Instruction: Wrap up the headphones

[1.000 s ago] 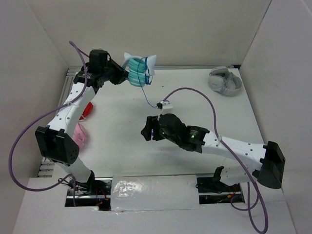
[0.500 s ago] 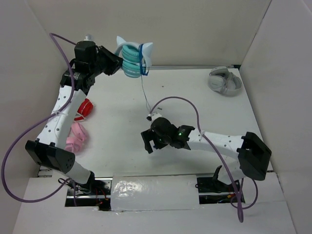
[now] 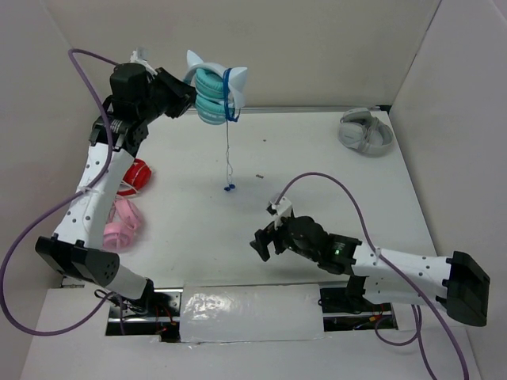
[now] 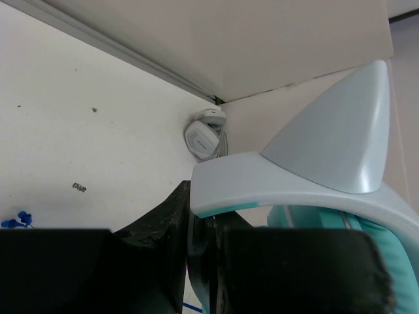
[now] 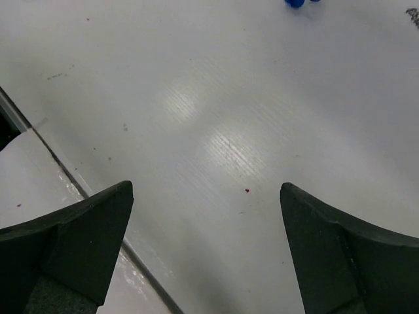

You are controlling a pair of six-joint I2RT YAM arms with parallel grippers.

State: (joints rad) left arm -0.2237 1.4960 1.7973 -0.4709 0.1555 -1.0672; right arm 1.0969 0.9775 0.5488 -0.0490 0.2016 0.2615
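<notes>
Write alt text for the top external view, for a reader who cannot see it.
The left gripper holds teal cat-ear headphones above the far edge of the table, their blue cable dangling. The right gripper hovers open near the front; grey-white headphones lie far right, pink headphones and red headphones left.

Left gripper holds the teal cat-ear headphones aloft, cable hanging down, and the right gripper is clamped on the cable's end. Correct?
Not quite. The right gripper is open and empty; the right wrist view shows nothing between its jaws. The left gripper does hold the headphones aloft, cable hanging.
</notes>
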